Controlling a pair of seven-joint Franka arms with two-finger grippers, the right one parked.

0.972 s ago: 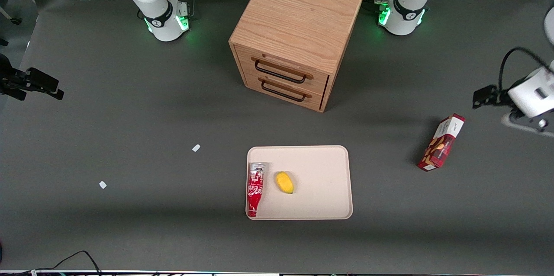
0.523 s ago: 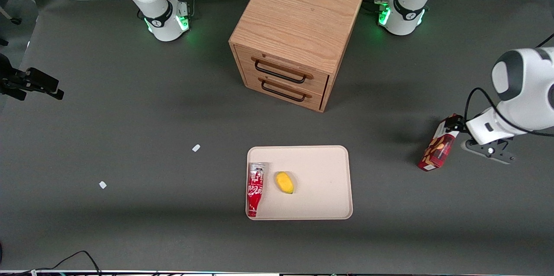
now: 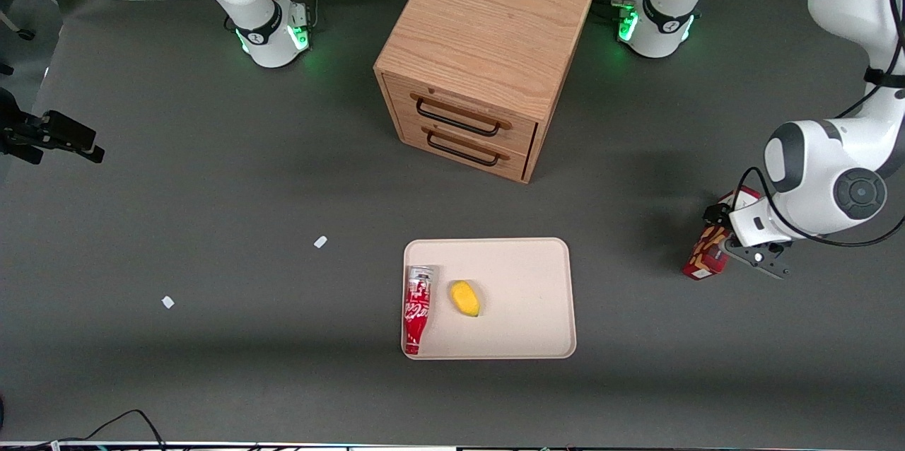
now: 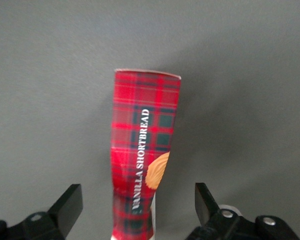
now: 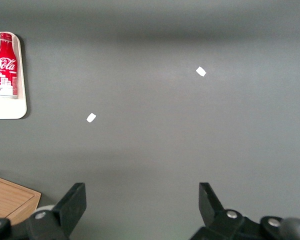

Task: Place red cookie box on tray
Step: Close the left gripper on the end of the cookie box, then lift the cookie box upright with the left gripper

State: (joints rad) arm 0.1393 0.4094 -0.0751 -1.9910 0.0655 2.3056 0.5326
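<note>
The red cookie box lies flat on the grey table toward the working arm's end, well apart from the tray. My left gripper hangs right above the box and covers its middle in the front view. In the left wrist view the plaid box runs lengthwise between the two black fingers, which stand wide of its long sides without touching it; the gripper is open. The beige tray lies nearer the front camera than the cabinet.
A red-and-white soda bottle and a small yellow fruit lie on the tray, at its parked-arm end. A wooden two-drawer cabinet stands mid-table. Two white scraps lie toward the parked arm's end.
My left gripper has swung in from the table's edge and come down over the cookie box, now covering its middle. The box has not moved.
</note>
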